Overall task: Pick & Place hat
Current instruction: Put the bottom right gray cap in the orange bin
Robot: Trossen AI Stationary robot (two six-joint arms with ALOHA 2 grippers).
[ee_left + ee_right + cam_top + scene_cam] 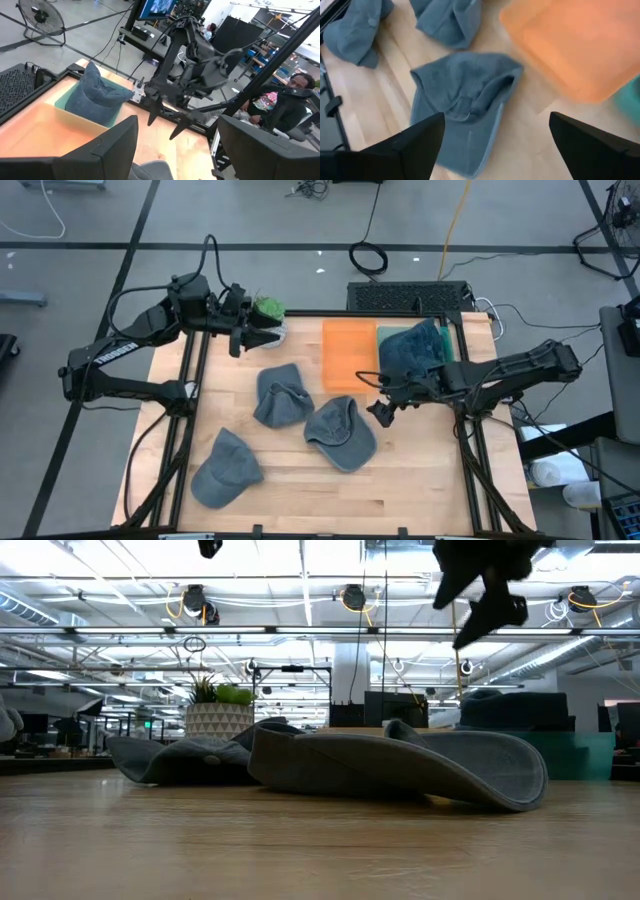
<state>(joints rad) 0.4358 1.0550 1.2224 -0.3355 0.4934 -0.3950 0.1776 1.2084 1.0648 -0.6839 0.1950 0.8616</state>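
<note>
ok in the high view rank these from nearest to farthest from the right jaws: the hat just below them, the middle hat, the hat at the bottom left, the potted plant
From the right gripper, open:
1. Blue-grey denim cap, just below-left of it.
2. Middle blue-grey cap, further left.
3. Green potted plant, far top left.
4. Bottom-left blue-grey cap, near the front left corner.

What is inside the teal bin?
A blue hat sits in the teal bin, filling most of it and rising above the rim. Anything beneath the hat is covered.
</note>
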